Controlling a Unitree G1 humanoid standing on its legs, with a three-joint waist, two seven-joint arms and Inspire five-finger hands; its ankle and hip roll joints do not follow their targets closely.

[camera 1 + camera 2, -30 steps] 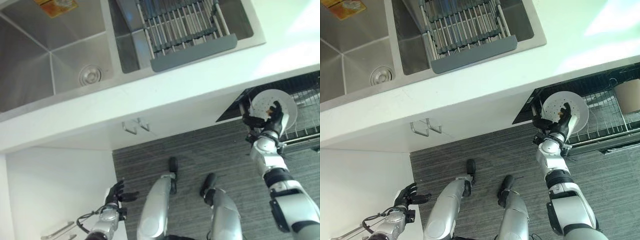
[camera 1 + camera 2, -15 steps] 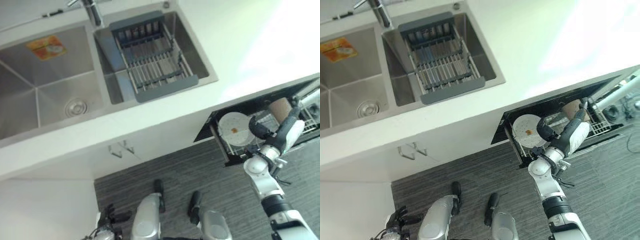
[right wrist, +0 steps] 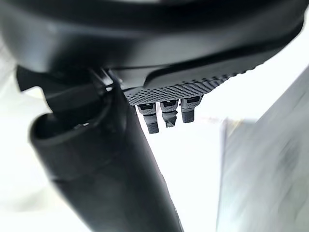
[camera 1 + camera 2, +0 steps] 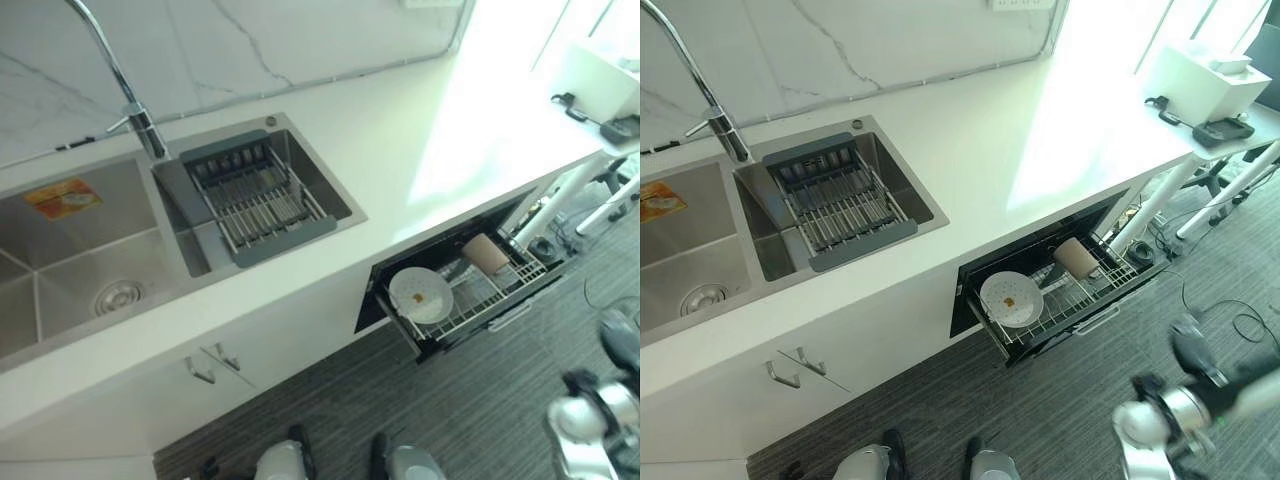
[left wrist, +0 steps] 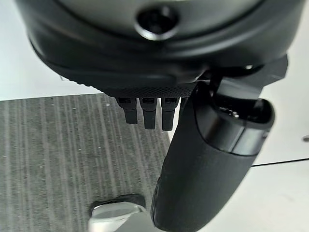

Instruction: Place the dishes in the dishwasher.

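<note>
Plate lies in dishwasher rack, robot hand well apart.

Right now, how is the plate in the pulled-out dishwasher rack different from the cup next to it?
The plate is white, flat and round, with an orange spot on it; the cup is tan and tube-shaped. The plate leans at the rack's front-left end, while the cup lies on its side further right. The plate looks wider than the cup. Both sit in the same wire dishwasher rack, with no hand holding them.
</note>
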